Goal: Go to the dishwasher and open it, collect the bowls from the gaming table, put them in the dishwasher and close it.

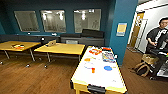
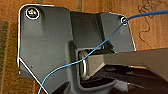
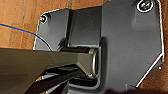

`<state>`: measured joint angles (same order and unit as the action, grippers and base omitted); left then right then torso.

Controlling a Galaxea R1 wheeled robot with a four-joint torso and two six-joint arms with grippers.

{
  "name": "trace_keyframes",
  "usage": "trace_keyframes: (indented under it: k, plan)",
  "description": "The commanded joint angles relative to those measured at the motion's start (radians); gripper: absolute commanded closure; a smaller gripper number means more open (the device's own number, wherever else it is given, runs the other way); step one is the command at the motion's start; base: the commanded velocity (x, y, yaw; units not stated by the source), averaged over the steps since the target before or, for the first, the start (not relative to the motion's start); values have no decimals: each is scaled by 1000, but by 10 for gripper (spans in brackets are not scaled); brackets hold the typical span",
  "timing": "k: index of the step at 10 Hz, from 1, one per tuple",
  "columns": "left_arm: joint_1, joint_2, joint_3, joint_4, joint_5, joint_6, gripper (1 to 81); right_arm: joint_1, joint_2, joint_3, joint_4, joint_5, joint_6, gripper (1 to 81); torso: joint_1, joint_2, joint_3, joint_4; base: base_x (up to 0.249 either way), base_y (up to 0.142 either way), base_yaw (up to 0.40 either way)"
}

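Right below the camera sits the long white-topped game table with a yellow rim [image 1: 79, 78], the counter of this scene, and it runs away from us toward the teal pillar [image 1: 125, 15]. Its top reads as white rather than green from here, so I can't confirm rods or handles. Spread on it are a flat blue round item [image 1: 107, 68], several orange pieces [image 1: 95, 51] and a colourful flat box [image 1: 108, 57]. They lie loosely across the far half, which looks like casual leftovers and not a tidy stack. Which of these are bowls I cannot say; the shapes are too soft to read.

Both wrist cameras look straight down at brown wooden floor [image 2: 10, 75], so the arms appear to hang low at the robot's sides, a sensible posture for driving. A thin blue cable [image 2: 75, 62] loops across the left wrist's view. Whether either tool is open or closed, I cannot tell.

Further off, two yellow-topped desks on thin legs [image 1: 60, 48] stand in a row against the dark wall, one carrying what looks like an open laptop [image 1: 51, 43]. At the right edge a person in a black shirt [image 1: 157, 37] stands partly cut off, with a brown backpack [image 1: 142, 68] on the floor just beside.

The dishwasher: this room gives no sign of it, so its whereabouts cannot be told from here.
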<state>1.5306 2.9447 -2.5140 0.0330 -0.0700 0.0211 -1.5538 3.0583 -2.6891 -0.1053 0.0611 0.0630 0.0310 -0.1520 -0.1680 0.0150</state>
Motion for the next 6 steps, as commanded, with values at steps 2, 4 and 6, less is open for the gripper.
trace_keyframes:
  k: [2, 4, 6]
  plan:
    - [-43, -1, 11, 5, 53, -4, 10, 43, 6, 9, -4, -50, -3, 10, 0, 0, 0, 0, 0, 0, 0]
    - [-43, 1, 11, 5, 52, -3, 10, 45, 6, 9, -1, -50, 0, 10, 0, 0, 0, 0, 0, 0, 0]
    - [-43, 1, 11, 7, 52, -1, 10, 50, 6, 9, -1, -50, 1, 10, 0, 0, 0, 0, 0, 0, 0]
